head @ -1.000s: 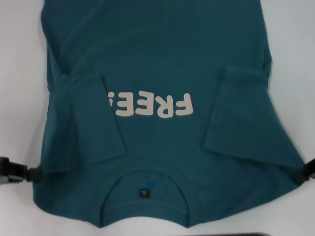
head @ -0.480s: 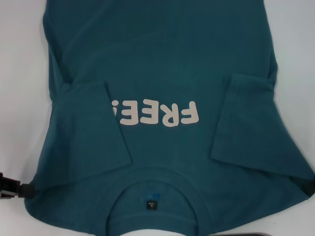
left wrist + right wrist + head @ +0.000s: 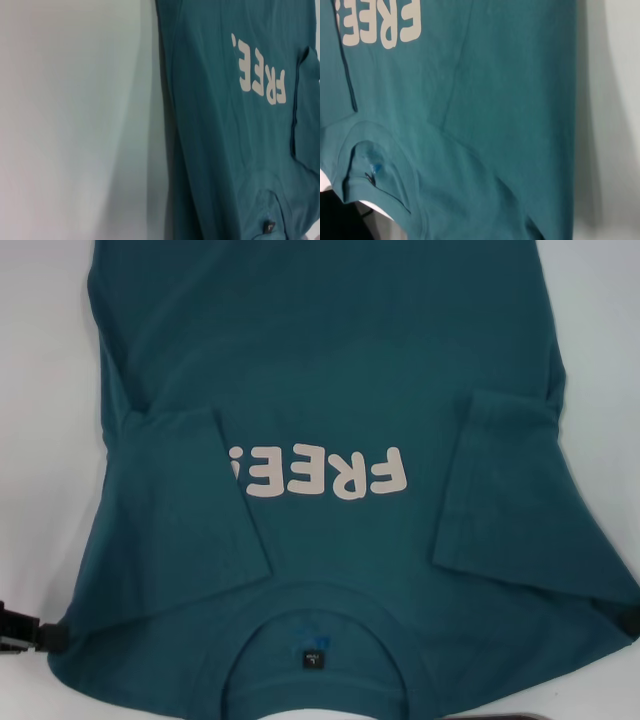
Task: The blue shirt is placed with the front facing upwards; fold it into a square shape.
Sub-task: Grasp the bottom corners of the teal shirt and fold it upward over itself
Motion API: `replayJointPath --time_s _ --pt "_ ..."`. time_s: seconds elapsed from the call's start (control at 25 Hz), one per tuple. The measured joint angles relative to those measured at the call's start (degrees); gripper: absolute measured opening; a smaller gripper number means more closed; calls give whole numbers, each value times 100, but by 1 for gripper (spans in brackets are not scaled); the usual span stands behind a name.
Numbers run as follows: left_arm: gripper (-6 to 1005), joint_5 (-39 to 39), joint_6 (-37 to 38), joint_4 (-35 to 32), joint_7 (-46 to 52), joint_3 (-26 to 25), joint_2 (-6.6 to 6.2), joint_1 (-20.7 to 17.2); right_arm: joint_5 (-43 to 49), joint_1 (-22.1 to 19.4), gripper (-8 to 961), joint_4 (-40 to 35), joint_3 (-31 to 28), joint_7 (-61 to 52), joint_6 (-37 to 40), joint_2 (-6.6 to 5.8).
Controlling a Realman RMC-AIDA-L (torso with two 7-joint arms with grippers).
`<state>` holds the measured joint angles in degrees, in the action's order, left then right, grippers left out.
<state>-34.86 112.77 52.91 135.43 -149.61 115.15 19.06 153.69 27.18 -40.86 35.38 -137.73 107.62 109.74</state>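
shirt: the blue shirt (image 3: 330,390) lies front up on the white worktop (image 3: 45,390), "FREE!" lettering (image 3: 318,472) readable from the far side, collar (image 3: 318,640) and its little black neck tag (image 3: 313,657) on the near edge between the two claws

sleeves: both are already flapped in over the chest, one on each side of the print

left claw: left claw (image 3: 30,625) sits right at the shoulder edge on its side, touching the cloth; looks pinched on it, but honestly can't tell for sure

right claw: right claw (image 3: 628,618) is at the opposite shoulder corner, only a sliver showing, can't tell its state either

how it'll handle: my guess is light, floppy cotton, zero stiffness, so it sags and wrinkles anywhere it isn't supported, and it drags on the worktop rather than sliding clean

where to grab: I'd take both shoulder corners, just beside each claw, evenly, so the fold stays square
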Motion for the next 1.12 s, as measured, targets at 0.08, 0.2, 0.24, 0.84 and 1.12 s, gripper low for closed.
replayJointPath --time_s 0.08,0.2,0.24,0.84,1.12 --pt "15 53 17 -5 -25 1 13 -17 2 -3 8 -1 -5 -1 0 -22" --pt "15 96 23 -30 -60 9 33 -63 3 -14 7 -1 -30 -17 0 -71" --pt "15 99 24 -33 -73 11 38 -83 4 -14 7 -1 -34 -21 0 -80" --pt "15 -386 -230 -754 -22 -129 -256 947 -964 334 7 -2 -306 204 196 -257" --pt "15 -388 -1117 -1023 459 -90 -216 1749 -1305 760 8 26 -661 136 -441 -247"
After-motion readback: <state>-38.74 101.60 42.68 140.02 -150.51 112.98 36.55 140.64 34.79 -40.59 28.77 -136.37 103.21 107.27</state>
